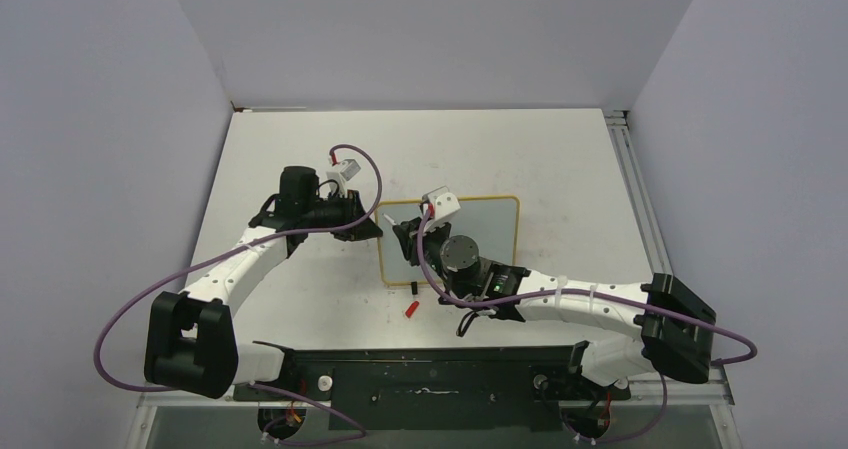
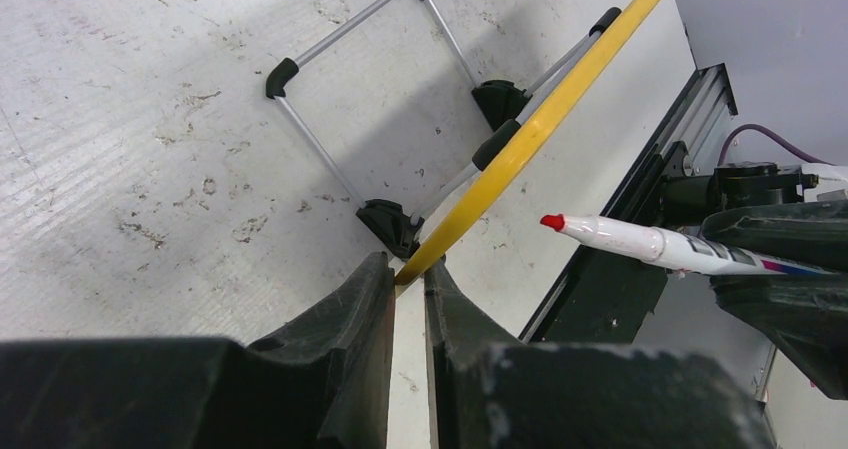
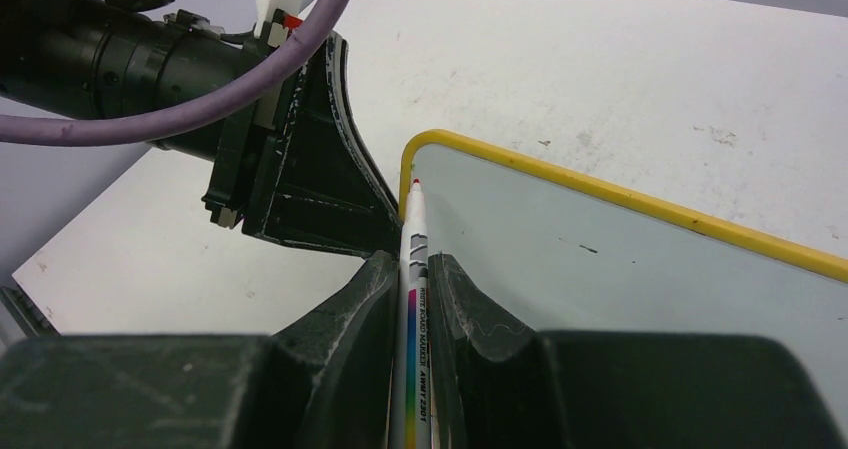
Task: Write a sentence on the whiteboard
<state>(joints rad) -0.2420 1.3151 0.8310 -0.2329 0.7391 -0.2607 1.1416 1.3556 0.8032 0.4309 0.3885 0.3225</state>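
Observation:
The whiteboard (image 1: 495, 224) lies mid-table, with a yellow frame (image 2: 560, 99) and a pale face (image 3: 600, 269). The sentence is out of view; the part of the face that shows is bare apart from a small dark fleck. My left gripper (image 2: 410, 269) is shut on the board's left frame edge (image 1: 378, 231). My right gripper (image 3: 412, 264) is shut on a white marker (image 3: 413, 239). The marker's red tip (image 3: 415, 182) sits just inside the board's far-left corner, close to the left gripper's fingers (image 3: 330, 199). The marker (image 2: 630, 239) also shows from the left wrist.
The board's wire stand (image 2: 350, 99), with black end caps, folds out behind it over the scuffed tabletop. A red marker cap (image 1: 411, 309) and a small black piece (image 1: 412, 288) lie in front of the board. A metal rail (image 1: 625, 169) runs along the table's right edge.

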